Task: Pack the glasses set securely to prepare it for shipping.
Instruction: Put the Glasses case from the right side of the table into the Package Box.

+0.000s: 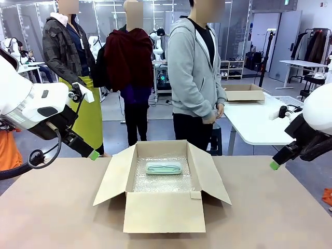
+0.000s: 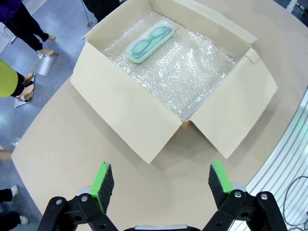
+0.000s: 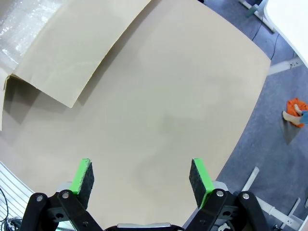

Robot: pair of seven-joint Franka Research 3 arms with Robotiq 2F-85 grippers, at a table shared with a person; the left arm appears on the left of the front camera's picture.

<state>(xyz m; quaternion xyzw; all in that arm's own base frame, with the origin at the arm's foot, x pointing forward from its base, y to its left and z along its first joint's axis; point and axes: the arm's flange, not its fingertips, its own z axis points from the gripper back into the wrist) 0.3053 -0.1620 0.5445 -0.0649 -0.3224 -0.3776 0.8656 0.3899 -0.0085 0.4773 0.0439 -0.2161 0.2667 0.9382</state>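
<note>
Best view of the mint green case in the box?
Left wrist view: looks down on the mint green case, whole outline and glasses inside visible. Front view gives it small, edge-on. Right wrist view catches a box flap.

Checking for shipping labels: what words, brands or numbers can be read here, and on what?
None readable.
The cardboard box is plain: no print on the walls and flaps that show.
The mint green glasses case shows no legible mark.
Anything in the background is too small to read.
</note>
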